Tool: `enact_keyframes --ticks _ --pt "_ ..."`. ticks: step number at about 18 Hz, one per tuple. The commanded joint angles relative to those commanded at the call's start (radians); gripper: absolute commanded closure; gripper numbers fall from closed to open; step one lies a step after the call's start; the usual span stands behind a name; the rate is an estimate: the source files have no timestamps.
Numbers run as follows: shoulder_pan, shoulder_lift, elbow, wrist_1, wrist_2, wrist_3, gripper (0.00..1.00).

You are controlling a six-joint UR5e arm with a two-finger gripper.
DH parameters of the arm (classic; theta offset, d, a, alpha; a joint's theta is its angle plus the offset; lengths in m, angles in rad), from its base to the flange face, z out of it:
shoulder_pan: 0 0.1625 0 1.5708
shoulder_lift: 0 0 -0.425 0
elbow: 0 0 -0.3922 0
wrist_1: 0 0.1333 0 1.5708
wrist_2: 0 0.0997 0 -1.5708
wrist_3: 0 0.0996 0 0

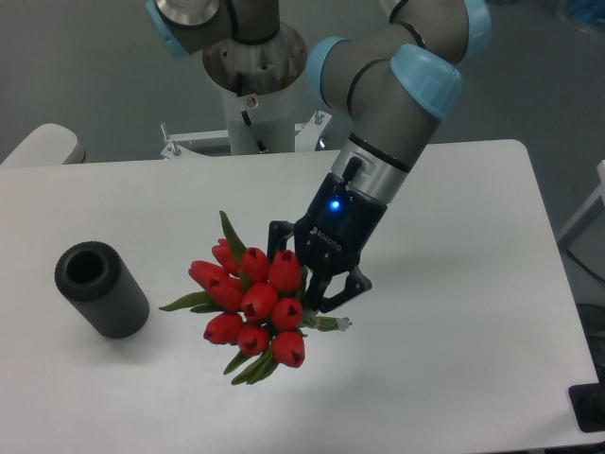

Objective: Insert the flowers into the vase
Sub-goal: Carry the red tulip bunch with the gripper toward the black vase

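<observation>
The flowers (253,305), a tight bunch of red tulip buds with green leaves, hang tilted well above the white table (454,218) near its middle. My gripper (319,301) is shut on the pale stems at the bunch's right side, and a short stub of stems sticks out past the fingers. The buds point toward the camera and to the left. The vase (100,288), a dark grey thick-walled cylinder with a round hole at its top, stands at the left of the table, well apart from the bunch.
The arm's base (253,90) rises behind the table's far edge. A pale rounded object (43,147) sits at the far left corner. A dark item (588,407) shows past the right edge.
</observation>
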Motion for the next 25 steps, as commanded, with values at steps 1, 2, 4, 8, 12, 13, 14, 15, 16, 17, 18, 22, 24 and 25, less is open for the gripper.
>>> enact_keyframes --ticks 1,2,4,8,12,13,14,15,16,17,18,22,24,25 --pt "-0.006 0.003 -0.005 0.000 0.002 -0.002 0.65" --pt "-0.014 0.006 -0.006 -0.002 0.000 -0.003 0.65" --pt "-0.026 0.006 -0.006 0.006 -0.002 -0.018 0.65" --pt "-0.049 0.014 -0.023 0.044 -0.002 -0.040 0.65" --pt "-0.078 0.011 -0.026 0.060 -0.008 -0.040 0.64" --pt "-0.084 0.012 -0.026 0.061 -0.020 -0.040 0.64" --pt "-0.090 0.011 -0.025 0.061 -0.044 -0.041 0.64" --pt "-0.094 0.009 -0.026 0.061 -0.073 -0.041 0.64" --pt "-0.095 0.009 -0.026 0.060 -0.093 -0.044 0.64" --pt "-0.095 0.009 -0.026 0.061 -0.112 -0.055 0.64" --pt "-0.094 0.009 -0.026 0.061 -0.135 -0.060 0.64" --pt "-0.091 0.008 -0.041 0.061 -0.245 -0.060 0.64" --pt "-0.087 0.012 -0.067 0.066 -0.288 -0.057 0.64" --pt "-0.092 0.014 -0.074 0.067 -0.310 -0.061 0.64"
